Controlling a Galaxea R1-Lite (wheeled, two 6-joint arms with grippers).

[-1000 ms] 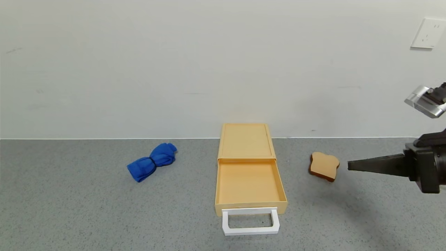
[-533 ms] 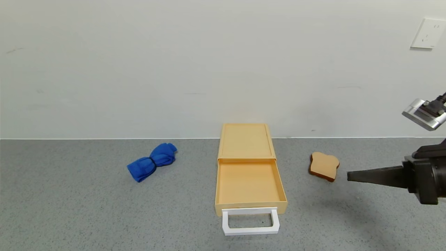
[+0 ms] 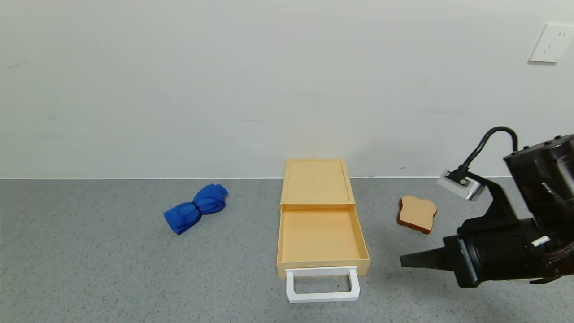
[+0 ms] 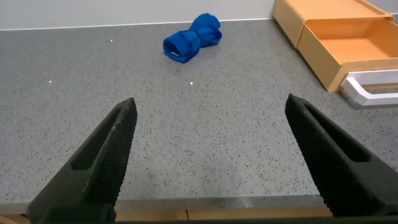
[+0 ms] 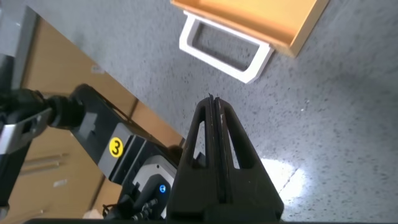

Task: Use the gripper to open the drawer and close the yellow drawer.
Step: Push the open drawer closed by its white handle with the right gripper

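The right gripper (image 3: 406, 260) hangs well above the grey speckled counter (image 3: 112, 269) with its two fingers pressed flat together into a single point, holding nothing; the right wrist view shows them as one closed wedge (image 5: 214, 134). That point aims toward the drawer (image 3: 320, 233), which lies ahead of the fingertips and apart from them, its tray slid out of the pale yellow box toward the robot and bare inside. The white loop handle (image 3: 323, 284) on the tray's front lies flat on the counter, ahead of the fingertips and slightly nearer the robot; only bare counter lies between the tips and the tray's near corner. A tan toast slice (image 3: 417, 214) sits on the counter beyond the fingertips, on the wall side and clear of the line from tips to handle. A bundled blue cloth (image 3: 196, 207) lies well past the drawer on its far side. The left gripper (image 4: 208, 155) stays well above the counter's near edge, its fingers (image 4: 102, 165) spread wide and empty, with the cloth and the drawer well ahead of them.
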